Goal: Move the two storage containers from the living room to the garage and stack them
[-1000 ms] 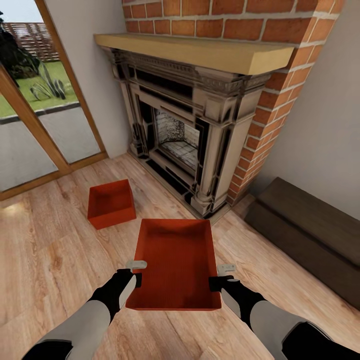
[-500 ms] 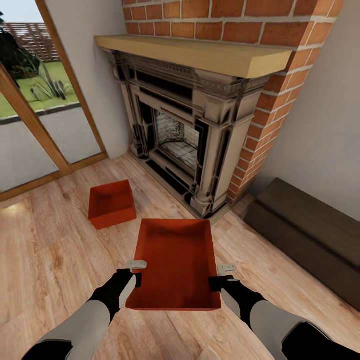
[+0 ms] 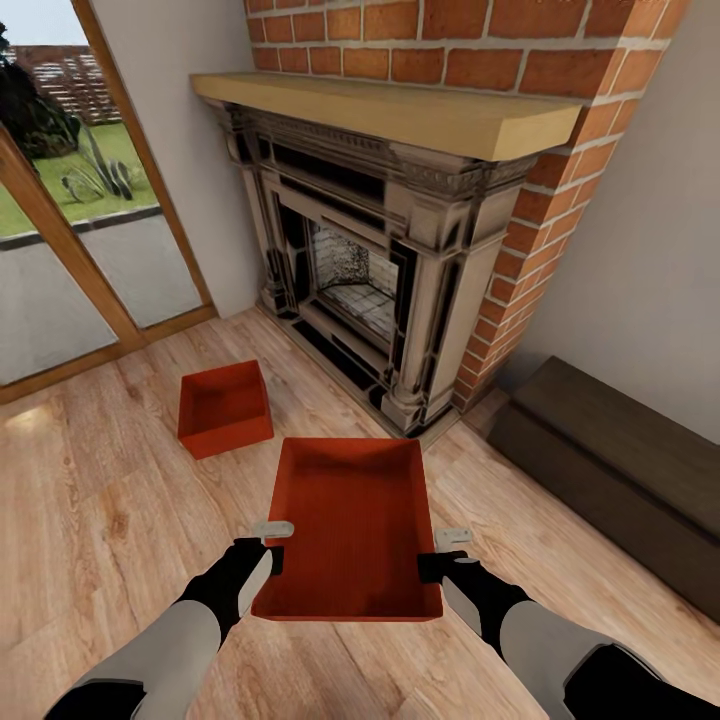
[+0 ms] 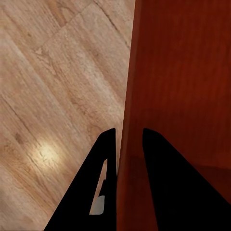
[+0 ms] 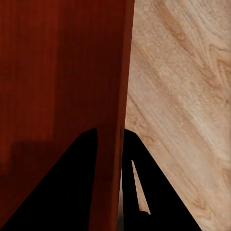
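While second container (image 3: 224,408) sits apart, both tools clamp near container (image 3: 350,520) walls.

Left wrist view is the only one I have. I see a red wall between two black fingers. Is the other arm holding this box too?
Observer: Yes. The right gripper straddles the opposite wall of the box, one finger inside, one outside.
Operator: Where is the second box?
Observer: The second box sits on the wood floor, ahead and to the left.
Operator: What stands ahead of the robot?
Observer: A fireplace, beyond the held box.
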Available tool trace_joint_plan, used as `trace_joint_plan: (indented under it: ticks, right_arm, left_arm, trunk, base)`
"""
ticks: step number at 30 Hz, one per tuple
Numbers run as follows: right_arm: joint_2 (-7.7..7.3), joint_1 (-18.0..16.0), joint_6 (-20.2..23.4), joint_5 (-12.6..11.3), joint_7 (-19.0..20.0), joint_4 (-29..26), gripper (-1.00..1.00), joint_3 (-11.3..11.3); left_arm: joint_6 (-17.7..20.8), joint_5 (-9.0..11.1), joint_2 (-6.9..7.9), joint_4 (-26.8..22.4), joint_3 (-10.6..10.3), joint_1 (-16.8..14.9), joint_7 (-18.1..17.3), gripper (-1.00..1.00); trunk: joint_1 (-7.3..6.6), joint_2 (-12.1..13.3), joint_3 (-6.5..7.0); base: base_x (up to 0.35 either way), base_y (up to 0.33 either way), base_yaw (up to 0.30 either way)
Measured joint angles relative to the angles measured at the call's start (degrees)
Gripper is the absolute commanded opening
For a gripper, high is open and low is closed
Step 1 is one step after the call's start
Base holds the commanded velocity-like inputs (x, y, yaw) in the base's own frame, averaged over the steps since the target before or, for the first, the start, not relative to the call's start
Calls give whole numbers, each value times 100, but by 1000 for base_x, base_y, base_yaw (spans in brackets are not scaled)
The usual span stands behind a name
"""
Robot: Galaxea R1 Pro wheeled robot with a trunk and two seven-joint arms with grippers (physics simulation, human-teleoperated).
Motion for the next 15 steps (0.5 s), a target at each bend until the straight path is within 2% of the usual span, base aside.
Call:
trace_joint_plan:
  ticks: [3,15]
  right_arm:
    - [-1,0,0,-3,0,-1,-100,4]
    - [0,1,0,-4,-2,-1,-100,4]
  left_arm:
    - [-1,3,0,0,-2,2,1,-100]
    - [0,-8,0,-2,3,2,-5,-100]
  trunk:
    - [0,0,0]
    - [-264,481,216]
  base:
    - [0,0,0]
    - [0,0,0]
